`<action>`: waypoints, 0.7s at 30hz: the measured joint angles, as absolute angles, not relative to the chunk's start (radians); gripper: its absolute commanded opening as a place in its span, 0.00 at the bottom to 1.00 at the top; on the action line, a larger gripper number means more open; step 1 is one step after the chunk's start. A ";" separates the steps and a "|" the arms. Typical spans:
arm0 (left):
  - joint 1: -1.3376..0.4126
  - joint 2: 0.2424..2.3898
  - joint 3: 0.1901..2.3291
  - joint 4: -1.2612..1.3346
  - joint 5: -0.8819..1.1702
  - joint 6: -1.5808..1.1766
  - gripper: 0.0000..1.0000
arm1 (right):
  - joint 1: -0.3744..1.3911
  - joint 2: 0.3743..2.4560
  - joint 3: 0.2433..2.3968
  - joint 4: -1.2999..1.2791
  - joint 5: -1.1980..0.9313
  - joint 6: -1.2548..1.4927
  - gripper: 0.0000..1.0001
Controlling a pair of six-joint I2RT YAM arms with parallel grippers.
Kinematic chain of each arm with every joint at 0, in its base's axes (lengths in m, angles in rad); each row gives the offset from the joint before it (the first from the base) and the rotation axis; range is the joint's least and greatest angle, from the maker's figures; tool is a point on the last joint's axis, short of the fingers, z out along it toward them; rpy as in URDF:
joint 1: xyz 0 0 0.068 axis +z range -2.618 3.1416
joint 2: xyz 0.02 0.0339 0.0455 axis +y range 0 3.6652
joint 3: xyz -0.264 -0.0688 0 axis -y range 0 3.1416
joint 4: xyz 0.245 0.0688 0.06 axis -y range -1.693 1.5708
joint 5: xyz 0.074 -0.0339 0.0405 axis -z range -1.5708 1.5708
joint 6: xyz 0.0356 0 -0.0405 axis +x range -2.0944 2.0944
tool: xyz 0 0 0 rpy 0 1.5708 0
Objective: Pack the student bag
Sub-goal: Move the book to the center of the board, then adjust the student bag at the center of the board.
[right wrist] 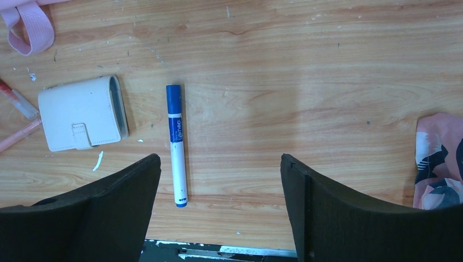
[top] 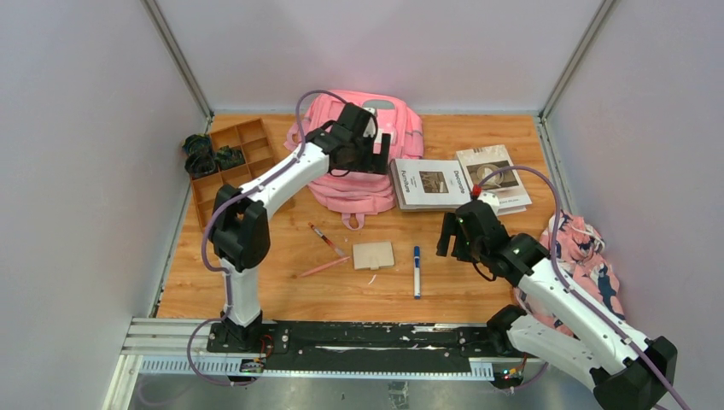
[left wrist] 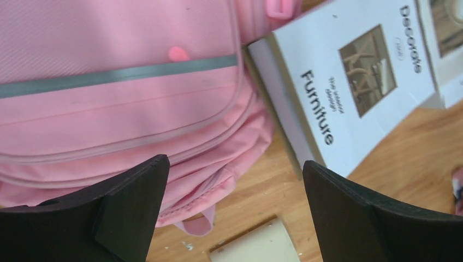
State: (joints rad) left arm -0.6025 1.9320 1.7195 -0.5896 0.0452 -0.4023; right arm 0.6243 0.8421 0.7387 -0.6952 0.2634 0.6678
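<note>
Backpack [top: 354,190] lies flat at the far middle of the tabletop [top: 478,282], long axis running far to near, small pink loop at its near end. Left end effector [top: 380,149] hangs right over the bag's right half, jaws spread fully wide, nothing between them. Its wrist view has the backpack [left wrist: 109,109] under and ahead of the left end effector [left wrist: 235,164], and the furniture book [left wrist: 349,93] just beside the bag's right edge. Left arm is clearly the nearer one to the bag.

Right end effector [top: 452,235] hovers mid-right over bare wood, jaws wide, holding nothing. From the right end effector [right wrist: 218,158], the blue marker [right wrist: 176,144] sits just left, lying far to near, with the beige wallet [right wrist: 82,120] further left.

Containers: the zips in view look shut, so nothing seems packed yet; inside hidden. Wooden tray [top: 229,162] at far left holds dark green items [top: 205,155] in its left compartments; can't tell what they are. Loose stuff: second book [top: 495,175], two pens [top: 327,239], patterned cloth [top: 589,256] at the right edge.

Likely next: open the bag, left arm best placed
</note>
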 measured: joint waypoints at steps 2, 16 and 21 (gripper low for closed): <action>-0.591 1.935 1.720 -0.607 0.003 -0.414 1.00 | 0.624 0.842 0.738 -0.695 0.262 0.670 0.84; -0.455 1.967 1.623 -0.620 0.034 -0.673 0.99 | 0.624 0.810 0.730 -0.699 0.262 0.670 0.84; -0.455 1.986 1.621 -0.563 0.121 -0.743 0.99 | 0.624 0.803 0.729 -0.704 0.262 0.670 0.84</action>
State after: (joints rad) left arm -0.4549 1.9862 1.6207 -0.5629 0.1207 -0.7425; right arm 0.6243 0.8032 0.7288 -0.7036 0.2623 0.6701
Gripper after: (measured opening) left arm 0.990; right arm 0.844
